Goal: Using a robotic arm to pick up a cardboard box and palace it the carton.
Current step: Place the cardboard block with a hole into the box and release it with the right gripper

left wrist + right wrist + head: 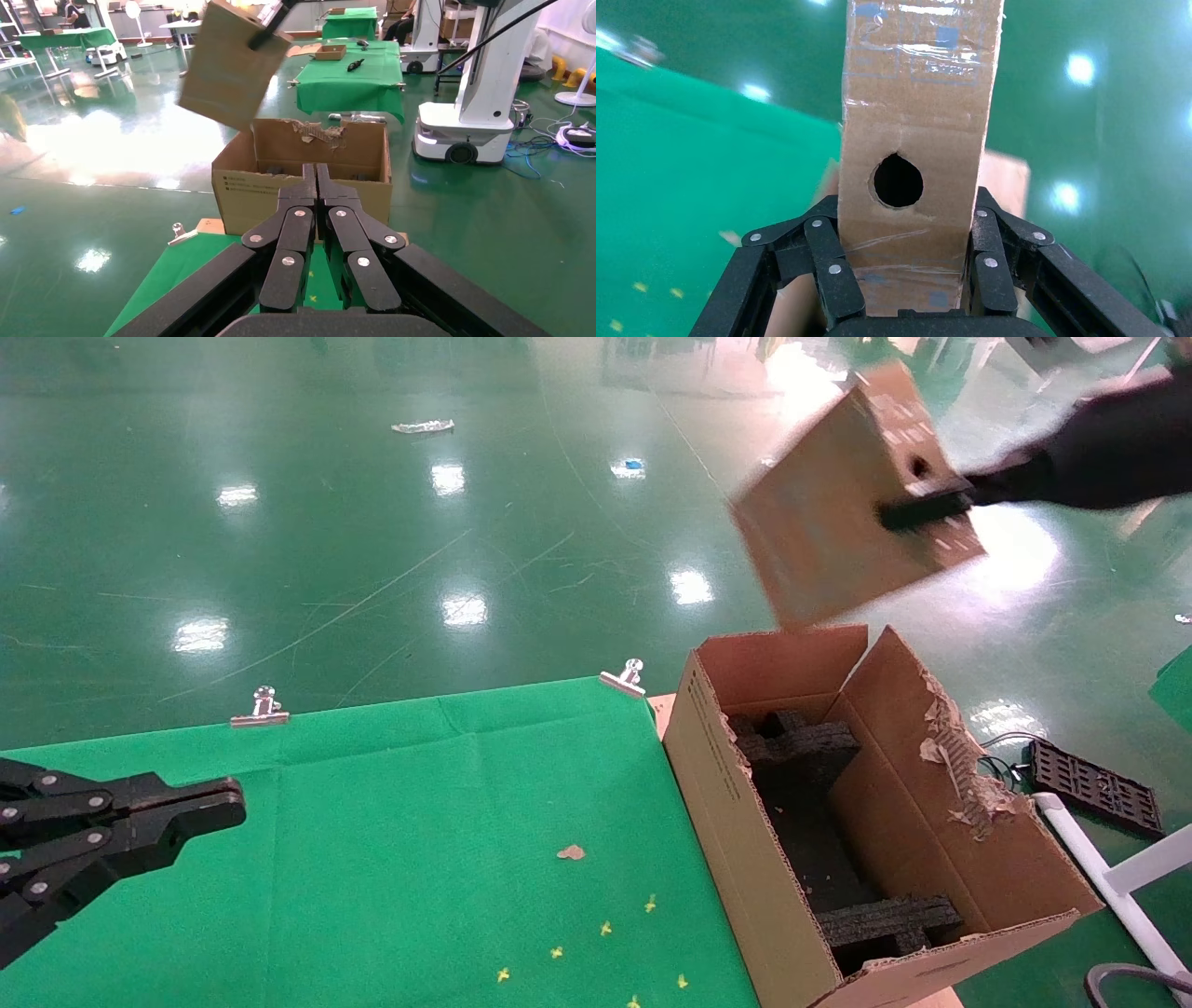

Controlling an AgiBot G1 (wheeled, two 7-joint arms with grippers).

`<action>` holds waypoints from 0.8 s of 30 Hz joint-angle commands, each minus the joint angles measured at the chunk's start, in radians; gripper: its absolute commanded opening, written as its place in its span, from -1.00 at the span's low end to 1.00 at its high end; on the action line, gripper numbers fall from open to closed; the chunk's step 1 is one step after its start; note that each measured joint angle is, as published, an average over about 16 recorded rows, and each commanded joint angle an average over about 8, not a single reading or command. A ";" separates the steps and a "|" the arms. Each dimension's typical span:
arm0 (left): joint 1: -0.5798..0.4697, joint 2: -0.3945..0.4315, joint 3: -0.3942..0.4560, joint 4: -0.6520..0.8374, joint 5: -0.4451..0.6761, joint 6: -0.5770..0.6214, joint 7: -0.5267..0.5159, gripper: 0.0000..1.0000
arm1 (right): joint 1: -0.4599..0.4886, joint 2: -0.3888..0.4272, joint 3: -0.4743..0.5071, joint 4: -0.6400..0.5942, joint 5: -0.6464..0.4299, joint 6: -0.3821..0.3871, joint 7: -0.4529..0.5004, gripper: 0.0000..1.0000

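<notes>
Right hand [931, 509] clamps the cardboard box [847, 514] by its broad faces, tilted in the air above the far end of the carton [736, 822]; the opening lies below and nearer. Left hand [209, 808] pinched empty over the counter [419, 822].

cardboard box [852, 505] motion-blurred, right arm [1108, 453] blurred and cropped, carton [745, 859] base cut off

The floor [372, 523] was glossy green, scuffed, and reflected overhead lights. A green cloth [372, 859] covered the near table, held by metal clips [260, 708]. Further green-draped tables [349, 84] stood behind.
</notes>
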 commanded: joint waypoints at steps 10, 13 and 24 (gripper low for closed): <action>0.000 0.000 0.001 0.000 0.000 0.000 0.000 0.96 | -0.062 0.012 -0.074 -0.186 -0.083 -0.075 0.004 -1.00; 0.000 0.000 0.001 0.000 -0.001 0.000 0.000 1.00 | -0.102 0.000 -0.092 -0.234 -0.090 -0.076 0.006 -1.00; 0.000 -0.001 0.002 0.000 -0.001 -0.001 0.001 1.00 | -0.211 -0.074 -0.128 -0.388 -0.103 -0.044 -0.010 -1.00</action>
